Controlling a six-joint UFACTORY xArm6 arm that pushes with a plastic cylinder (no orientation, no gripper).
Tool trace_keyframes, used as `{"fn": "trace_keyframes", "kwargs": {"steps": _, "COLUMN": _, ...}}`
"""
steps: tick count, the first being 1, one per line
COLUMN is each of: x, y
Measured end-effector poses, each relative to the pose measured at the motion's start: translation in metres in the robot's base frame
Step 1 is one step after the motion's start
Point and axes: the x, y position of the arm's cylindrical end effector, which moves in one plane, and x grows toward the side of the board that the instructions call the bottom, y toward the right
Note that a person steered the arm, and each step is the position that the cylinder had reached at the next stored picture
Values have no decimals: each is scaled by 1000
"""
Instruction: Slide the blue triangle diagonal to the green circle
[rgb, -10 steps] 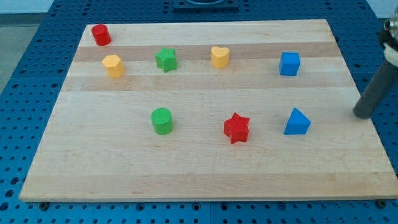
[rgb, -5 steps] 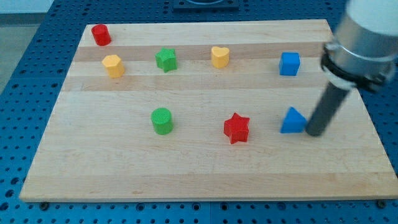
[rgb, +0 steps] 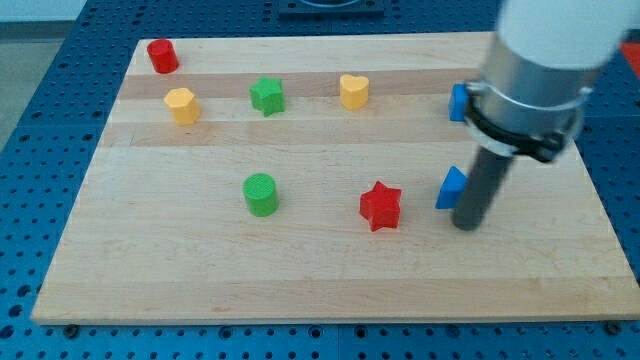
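Blue triangle (rgb: 451, 188) against my tip (rgb: 466, 226)

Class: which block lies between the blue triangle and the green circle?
The red star, in the camera view, between the blue triangle and green circle.

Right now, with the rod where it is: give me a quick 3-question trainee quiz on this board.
1. True or false: my tip sits at the view's right of the blue triangle.
2. Which block lies between the blue triangle and the green circle?
A. yellow heart
B. red star
C. green star
3. Fill in: the red cylinder stands near the board's top-____ corner in the view.

Key: 1 true, close against it. 2 B. 3 left.
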Motion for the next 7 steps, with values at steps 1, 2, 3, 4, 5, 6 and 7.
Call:
{"fn": "trace_keyframes", "kwargs": {"steps": 1, "x": -57, "y": -19}}
{"fn": "trace_keyframes", "kwargs": {"steps": 2, "x": -93, "y": -19}}
{"fn": "trace_keyframes", "kwargs": {"steps": 3, "x": -69, "y": -19}}
{"fn": "trace_keyframes", "kwargs": {"steps": 4, "x": -17, "y": -14}}
{"fn": "trace_keyframes", "kwargs": {"steps": 5, "x": -23, "y": 21}}
{"fn": "trace_keyframes", "kwargs": {"steps": 6, "x": -70, "y": 34}}
{"fn": "trace_keyframes", "kwargs": {"steps": 7, "x": -123, "y": 8}}
